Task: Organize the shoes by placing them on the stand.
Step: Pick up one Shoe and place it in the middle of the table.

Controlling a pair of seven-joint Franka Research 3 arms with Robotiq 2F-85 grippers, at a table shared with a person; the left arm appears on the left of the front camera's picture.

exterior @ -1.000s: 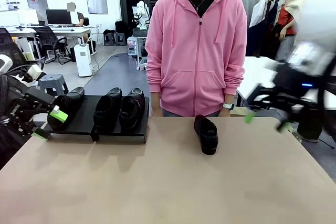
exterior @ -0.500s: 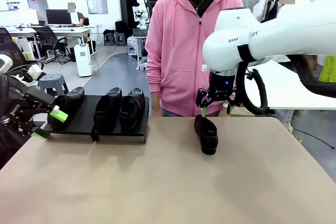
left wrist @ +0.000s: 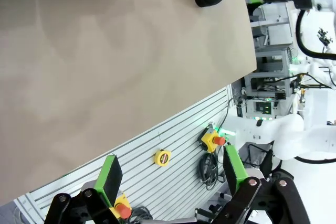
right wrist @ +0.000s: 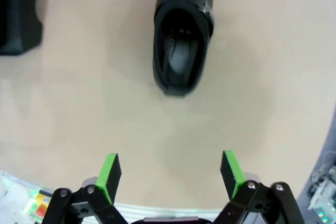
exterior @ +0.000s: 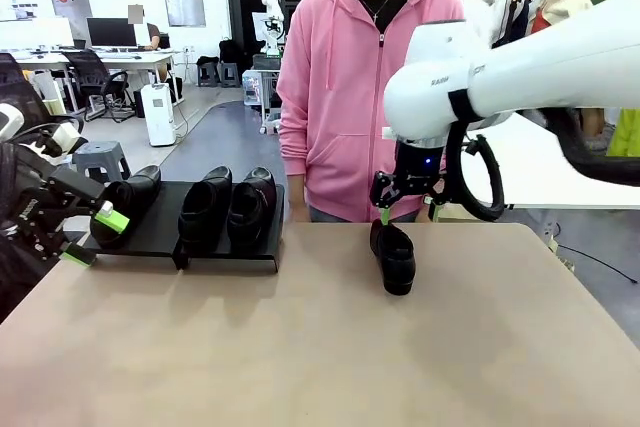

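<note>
**A:** What do you see, going from left to right?

**B:** At the far left is the left gripper (exterior: 88, 237). Its green pads (exterior: 112, 219) stand wide apart and hold nothing. It hangs by the near left corner of the stand (exterior: 150, 235).

**A:** What is the stand like?

**B:** It is low, flat and black. It sits at the far left of the table (exterior: 320, 347). Three shiny black shoes are on it. One shoe (exterior: 128, 205) is at the left end, just beside the left gripper's far pad. Two more (exterior: 228, 207) sit side by side at the right end.

**A:** Any other shoe?

**B:** Yes, a lone shoe (exterior: 393, 256) lies on the table near the far edge, right of the middle. It is black and glossy, with a round toe and a low heel. Its toe points to the far side.

**A:** Where is the right gripper?

**B:** The right gripper (exterior: 407, 213) hangs well above the table near that shoe, not touching it. In the wrist view its fingers (right wrist: 108, 176) are spread wide and the shoe (right wrist: 182, 51) lies ahead of them, a bit apart.

**A:** And the room?

**B:** The table is plain tan. A person in a pink hoodie (exterior: 372, 97) stands at the far side. Behind are desks, chairs and a gray floor.
</note>
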